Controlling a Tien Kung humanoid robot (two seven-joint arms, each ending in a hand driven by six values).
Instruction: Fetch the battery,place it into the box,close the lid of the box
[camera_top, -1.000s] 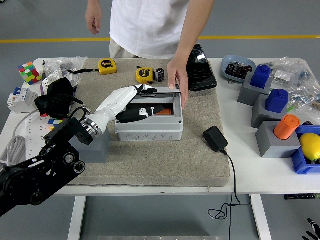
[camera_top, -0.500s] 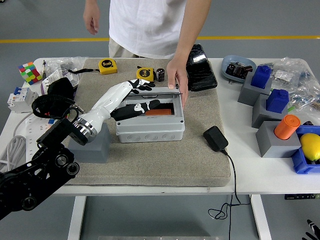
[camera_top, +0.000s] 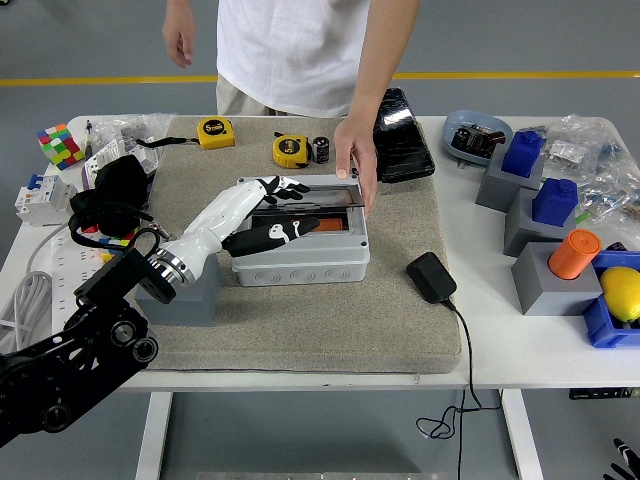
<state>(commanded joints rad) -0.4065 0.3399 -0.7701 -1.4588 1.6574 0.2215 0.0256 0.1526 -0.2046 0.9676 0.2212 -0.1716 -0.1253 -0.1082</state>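
The grey box stands on the tan mat in mid-table. Its lid is tilted low over the opening, and an orange thing shows inside. My left hand pushes down the lid's left part, fingers on top and thumb in front of its edge. A small black battery stands upright behind the box, beside a yellow tape measure. A person's hand rests on the box's far right rim. Only black fingertips of my right hand show at the bottom right corner.
A black pouch lies behind the box and a black adapter with its cable to its right. A grey block sits under my left forearm. Grey stands with blue blocks, an orange cylinder and a lemon fill the right side.
My left hand has brought the lid down towards the box, so less of the inside shows. The person's hand has stayed on the box's rim.
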